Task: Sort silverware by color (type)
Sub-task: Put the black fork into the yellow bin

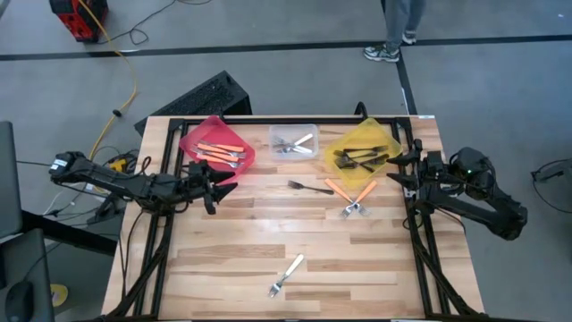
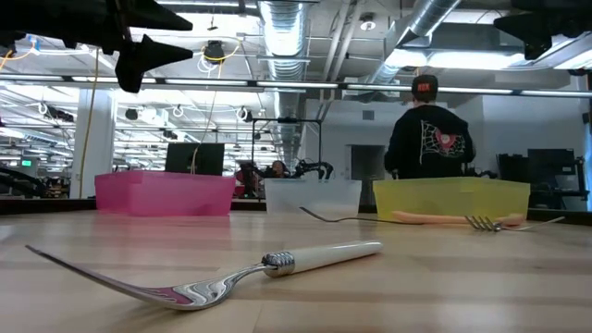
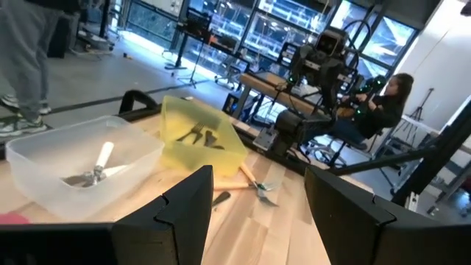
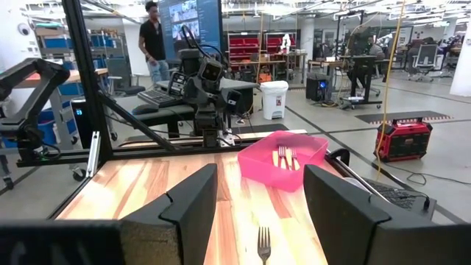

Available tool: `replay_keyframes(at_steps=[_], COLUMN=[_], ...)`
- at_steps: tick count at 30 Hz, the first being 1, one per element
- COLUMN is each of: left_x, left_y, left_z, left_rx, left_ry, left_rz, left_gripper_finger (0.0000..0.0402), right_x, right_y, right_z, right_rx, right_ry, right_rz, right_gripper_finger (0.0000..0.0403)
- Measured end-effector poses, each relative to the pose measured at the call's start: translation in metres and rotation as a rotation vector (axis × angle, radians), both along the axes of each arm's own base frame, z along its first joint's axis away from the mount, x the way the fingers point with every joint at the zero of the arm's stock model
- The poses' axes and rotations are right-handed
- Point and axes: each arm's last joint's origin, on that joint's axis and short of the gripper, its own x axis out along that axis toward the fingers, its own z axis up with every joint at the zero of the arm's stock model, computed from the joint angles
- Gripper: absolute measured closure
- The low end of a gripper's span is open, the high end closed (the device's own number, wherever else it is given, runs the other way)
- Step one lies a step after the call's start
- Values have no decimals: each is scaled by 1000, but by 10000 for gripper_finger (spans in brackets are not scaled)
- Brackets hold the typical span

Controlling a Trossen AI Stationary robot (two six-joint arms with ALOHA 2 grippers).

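— Orange-handled forks (image 1: 351, 199) are lying crossed on the bare wood just near of the yellow bin (image 1: 390, 136), with a black fork (image 1: 308, 187) a little to their left and a white-handled fork (image 1: 286, 275) well apart near the front edge. So four pieces are waiting to be sorted.

— And the bins?

— Red bin (image 1: 213, 127) on the far left is holding orange-handled ones, clear bin (image 1: 309, 131) in the middle is holding silver ones, and the yellow one is holding dark ones.

— Where are the arms sitting?

— Left gripper (image 1: 221, 186) is hovering at the red bin's near corner, fingers spread, carrying nothing. Right gripper (image 1: 399, 170) is hanging at the table's right edge beside the yellow bin, also spread and empty.

— Which piece should go first?

— I'd judge the orange pair, since the right arm is closest. They're overlapping, though I can't make out from above which one is lying on top. Better to be closing on a handle end clear of the crossing, so the other isn't dragged along.

— And carrying it?

— It's a long trip across to the red bin; lifting high over the clear bin's rim matters.
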Motion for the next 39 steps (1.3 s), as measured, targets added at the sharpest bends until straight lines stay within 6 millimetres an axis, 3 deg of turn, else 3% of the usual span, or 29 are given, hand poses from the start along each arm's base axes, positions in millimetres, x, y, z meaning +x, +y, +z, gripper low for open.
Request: replay_keyframes(at_steps=[7,24,33,39], left_x=[8,50,91,122], left_y=[-3,-13,-23,-30], left_z=[-7,-22,-2,1], left_rx=[-42,-31,27,59], left_ry=[28,-9,10,46], left_rz=[-56,-80,-125,-129], left_gripper_finger=[201,201,201,201], right_x=[0,0,0,0], right_y=[0,0,0,0], right_z=[0,0,0,0], right_rx=[0,0,0,0], right_ry=[0,0,0,0], right_rz=[0,0,1,1], right_gripper_finger=[177,177,177,177])
